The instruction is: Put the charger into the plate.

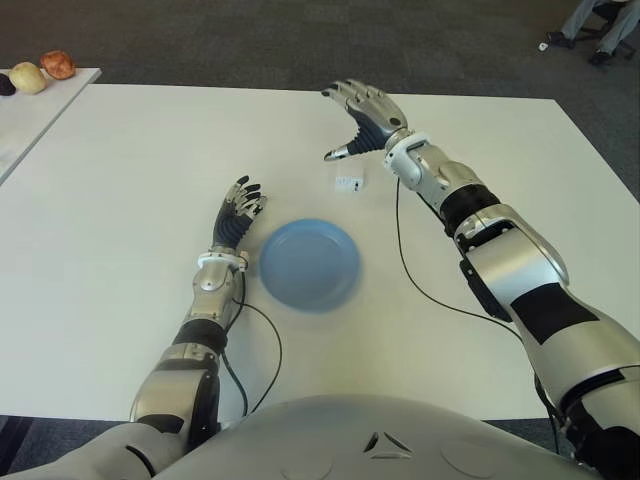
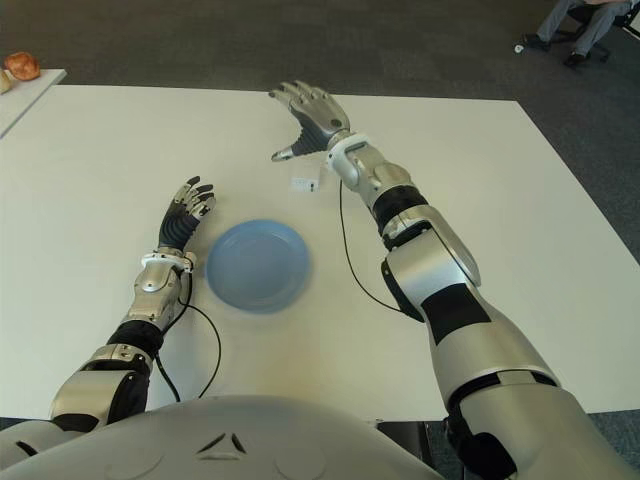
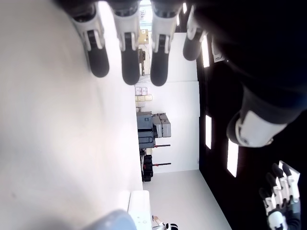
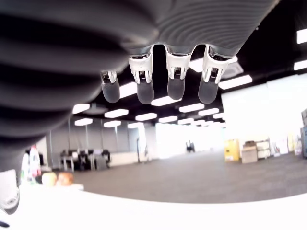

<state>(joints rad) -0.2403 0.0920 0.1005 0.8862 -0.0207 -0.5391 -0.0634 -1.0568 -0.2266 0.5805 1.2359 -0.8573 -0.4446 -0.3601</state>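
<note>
Too small to make out in detail: charger (image 1: 348, 183), a little white block with dark marks, lying on the white desk (image 1: 120, 200) just beyond the blue plate (image 1: 310, 263). Just past it, right hand (image 1: 362, 118) raised, fingers spread, empty. Left hand (image 1: 238, 212) beside the plate's left, fingers relaxed, empty.

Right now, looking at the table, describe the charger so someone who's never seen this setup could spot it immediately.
Start at the white table and find the round blue plate near the middle. Just beyond its far edge, below the open right hand, lies the charger. It is a small white block, the only loose item on the table besides the plate, and far smaller than the plate.
</note>
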